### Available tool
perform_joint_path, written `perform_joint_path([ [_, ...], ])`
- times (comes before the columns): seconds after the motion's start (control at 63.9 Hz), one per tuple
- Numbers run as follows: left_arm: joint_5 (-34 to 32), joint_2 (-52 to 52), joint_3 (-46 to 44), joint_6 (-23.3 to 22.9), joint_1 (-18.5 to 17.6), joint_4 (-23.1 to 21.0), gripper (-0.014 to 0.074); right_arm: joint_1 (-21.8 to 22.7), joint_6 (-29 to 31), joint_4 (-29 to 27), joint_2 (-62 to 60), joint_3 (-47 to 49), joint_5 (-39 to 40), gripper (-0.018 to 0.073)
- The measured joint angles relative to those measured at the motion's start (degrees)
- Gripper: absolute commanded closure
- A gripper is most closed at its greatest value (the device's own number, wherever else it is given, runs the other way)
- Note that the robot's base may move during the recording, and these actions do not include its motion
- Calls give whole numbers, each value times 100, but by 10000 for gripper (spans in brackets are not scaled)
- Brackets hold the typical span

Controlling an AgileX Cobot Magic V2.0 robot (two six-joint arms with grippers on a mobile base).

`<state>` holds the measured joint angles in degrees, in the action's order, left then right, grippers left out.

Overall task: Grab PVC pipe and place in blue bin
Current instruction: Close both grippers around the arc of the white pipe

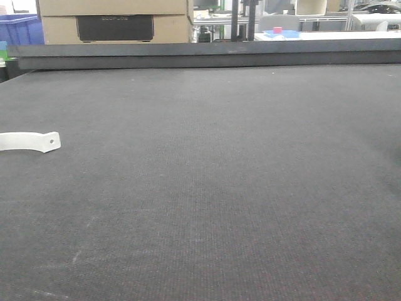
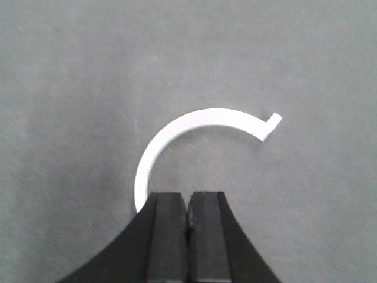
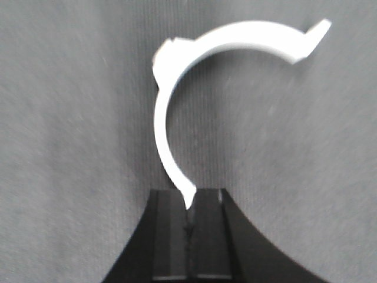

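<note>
A white curved PVC pipe piece lies on the dark mat at the far left of the front view. In the left wrist view a white PVC arc lies on the mat just ahead of my left gripper. That gripper's jaws are shut with nothing between them, and the arc's near end runs behind the left finger. My right gripper is shut on the lower tip of another white PVC arc, which curves up and to the right. A blue bin stands beyond the table's far left edge. Neither gripper shows in the front view.
The dark mat covers the whole table. A raised dark ledge runs along its far edge. Cardboard boxes stand behind the ledge, and a small blue tray sits far back on the right.
</note>
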<state>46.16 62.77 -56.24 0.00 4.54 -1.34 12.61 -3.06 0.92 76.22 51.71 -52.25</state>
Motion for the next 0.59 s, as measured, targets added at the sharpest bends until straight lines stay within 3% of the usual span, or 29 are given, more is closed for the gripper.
perform_joint_path([
  [0.157,111,0,0,0,0,-203,707,0,24,0,545,432,-565,678],
  [0.329,138,0,0,0,0,-240,707,0,269,-223,1187,989,-759,334],
  [0.376,147,0,0,0,0,-240,707,0,306,-310,1342,1074,-759,286],
  [0.595,232,0,0,0,0,-251,707,0,375,-390,1892,1115,-573,273],
])
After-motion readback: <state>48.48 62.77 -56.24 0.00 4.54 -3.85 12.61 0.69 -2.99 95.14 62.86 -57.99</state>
